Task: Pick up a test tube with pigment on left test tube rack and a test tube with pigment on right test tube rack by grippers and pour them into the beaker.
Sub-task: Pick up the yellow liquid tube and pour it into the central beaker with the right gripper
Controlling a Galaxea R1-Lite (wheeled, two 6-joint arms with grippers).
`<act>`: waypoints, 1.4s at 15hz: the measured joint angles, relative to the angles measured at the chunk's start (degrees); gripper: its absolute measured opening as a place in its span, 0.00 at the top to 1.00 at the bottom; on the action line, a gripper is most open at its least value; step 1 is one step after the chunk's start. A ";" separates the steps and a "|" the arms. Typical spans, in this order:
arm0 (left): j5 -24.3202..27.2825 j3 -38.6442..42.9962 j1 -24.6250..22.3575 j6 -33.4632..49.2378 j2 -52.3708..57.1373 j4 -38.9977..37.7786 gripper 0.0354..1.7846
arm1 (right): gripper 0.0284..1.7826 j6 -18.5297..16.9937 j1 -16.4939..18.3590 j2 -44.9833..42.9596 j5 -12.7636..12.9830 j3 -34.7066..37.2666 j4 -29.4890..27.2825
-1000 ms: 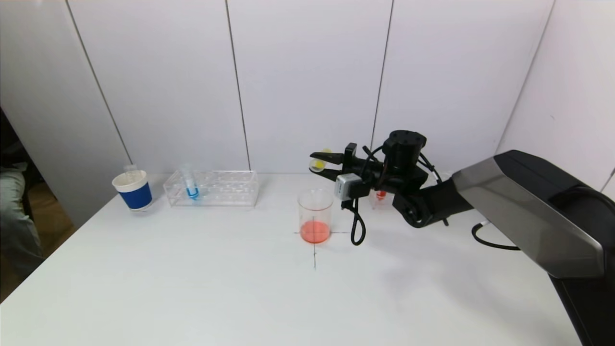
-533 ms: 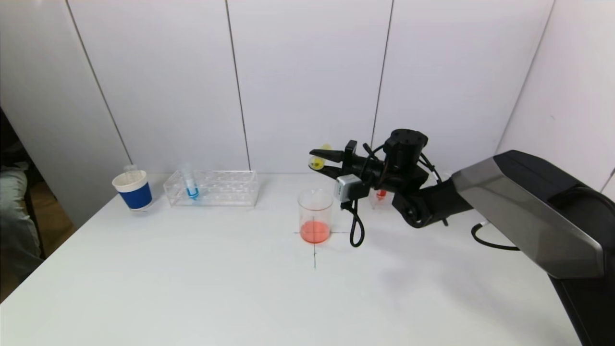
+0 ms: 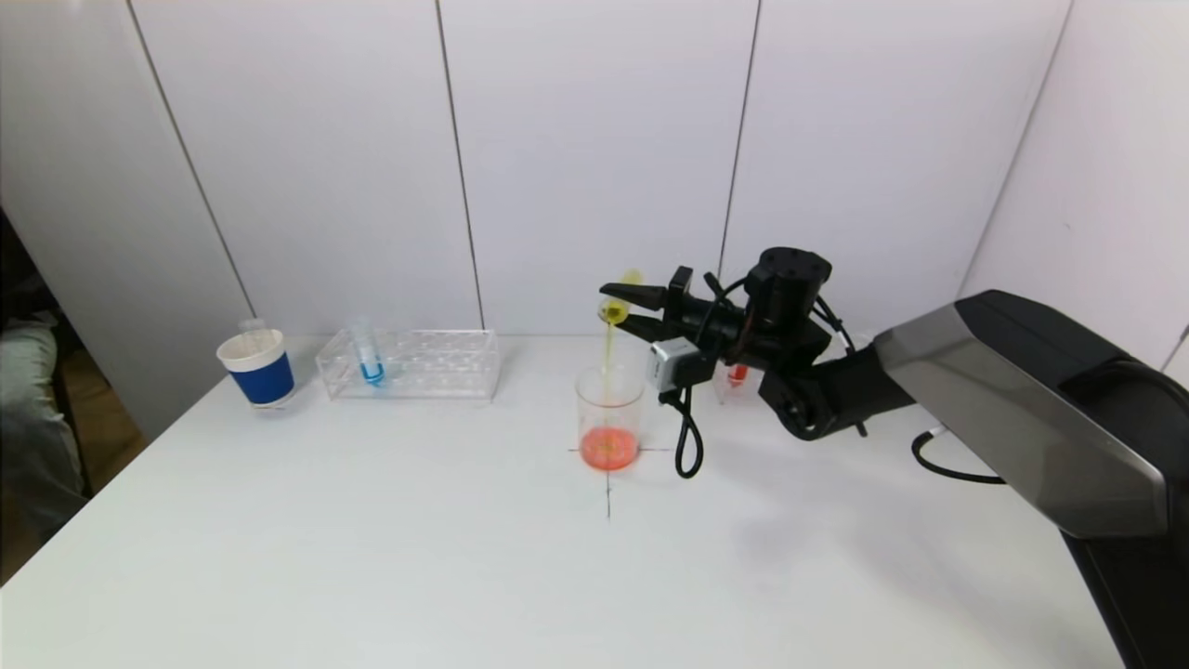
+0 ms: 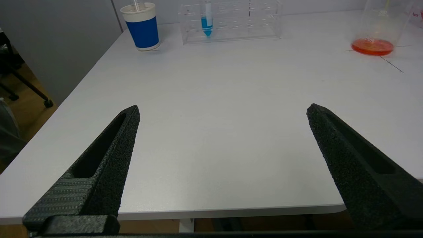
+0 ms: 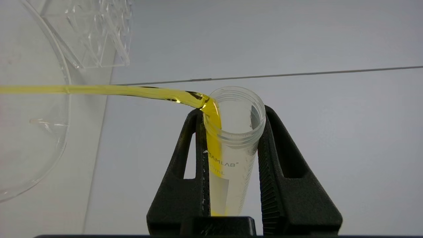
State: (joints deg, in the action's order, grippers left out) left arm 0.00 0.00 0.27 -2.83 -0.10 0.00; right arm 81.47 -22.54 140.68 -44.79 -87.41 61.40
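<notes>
My right gripper (image 3: 624, 311) is shut on a test tube (image 5: 231, 145) holding yellow pigment, tipped on its side above the beaker (image 3: 609, 416). A thin yellow stream (image 3: 608, 358) falls from the tube's mouth into the beaker, which holds orange-red liquid. In the right wrist view the stream (image 5: 99, 90) leaves the tube's rim toward the beaker's rim (image 5: 64, 109). The left rack (image 3: 409, 364) holds a tube with blue pigment (image 3: 370, 358). The right rack is mostly hidden behind my right arm; a tube with red pigment (image 3: 737, 376) shows there. My left gripper (image 4: 223, 114) is open and empty, held well above the table at its near edge.
A blue and white paper cup (image 3: 257, 367) with an empty tube in it stands left of the left rack. A black cross mark (image 3: 608, 483) lies under the beaker. A black cable (image 3: 687, 446) hangs from my right wrist beside the beaker.
My right gripper has rolled the yellow tube further over the beaker, and the yellow pigment now streams out into it. Nothing else has moved.
</notes>
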 joint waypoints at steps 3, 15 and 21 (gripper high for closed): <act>0.00 0.00 0.00 0.05 0.00 0.00 0.01 | 0.74 0.74 -0.02 0.00 0.00 -0.11 0.20; 0.02 0.00 0.00 0.05 0.00 0.00 0.01 | 0.74 5.29 0.06 -0.30 -0.05 -0.51 2.27; 0.00 0.00 0.00 0.02 0.00 0.00 0.01 | 0.74 7.30 0.16 -0.41 -0.11 -0.96 2.60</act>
State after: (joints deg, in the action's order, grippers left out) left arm 0.00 0.00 0.27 -2.80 -0.10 0.00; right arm 88.77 -22.38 140.26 -44.90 -88.37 64.00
